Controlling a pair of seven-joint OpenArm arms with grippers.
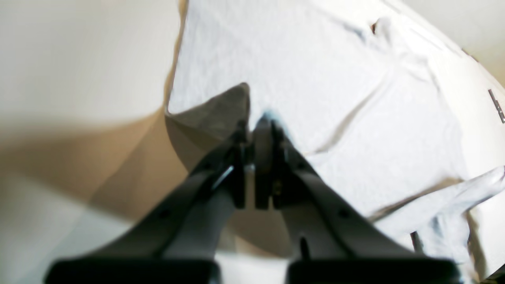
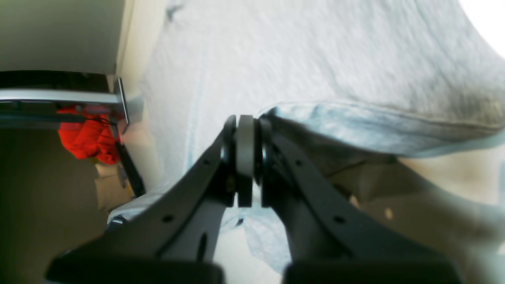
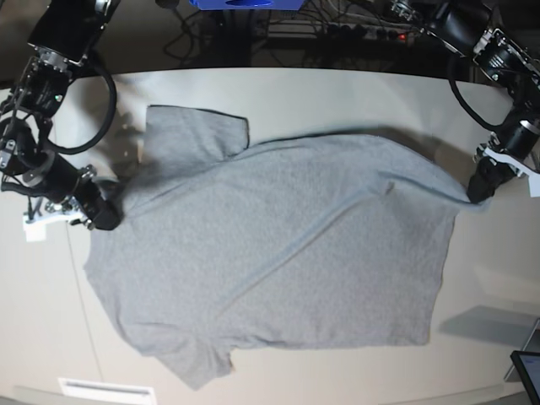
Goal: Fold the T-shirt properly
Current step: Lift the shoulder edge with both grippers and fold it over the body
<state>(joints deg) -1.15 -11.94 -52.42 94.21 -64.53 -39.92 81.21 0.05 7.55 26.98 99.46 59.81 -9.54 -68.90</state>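
Base view: T-shirt [image 3: 278,253] spread across table [image 3: 354,97], frame centre. Left gripper [image 3: 481,192] clamped on hem corner, right edge. Right gripper [image 3: 105,217] clamped on shoulder fabric, left edge.

Beige table [image 3: 337,93]; blue box [image 3: 245,4] at far edge; red cloth [image 2: 88,138] off to side.

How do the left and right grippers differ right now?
Left gripper pinches the T-shirt at its hem-side corner, on the base view's right; right gripper pinches the shoulder end, on the view's left. By the left gripper the cloth pulls into a peak; at the right gripper a folded edge droops. Both are shut on cloth.
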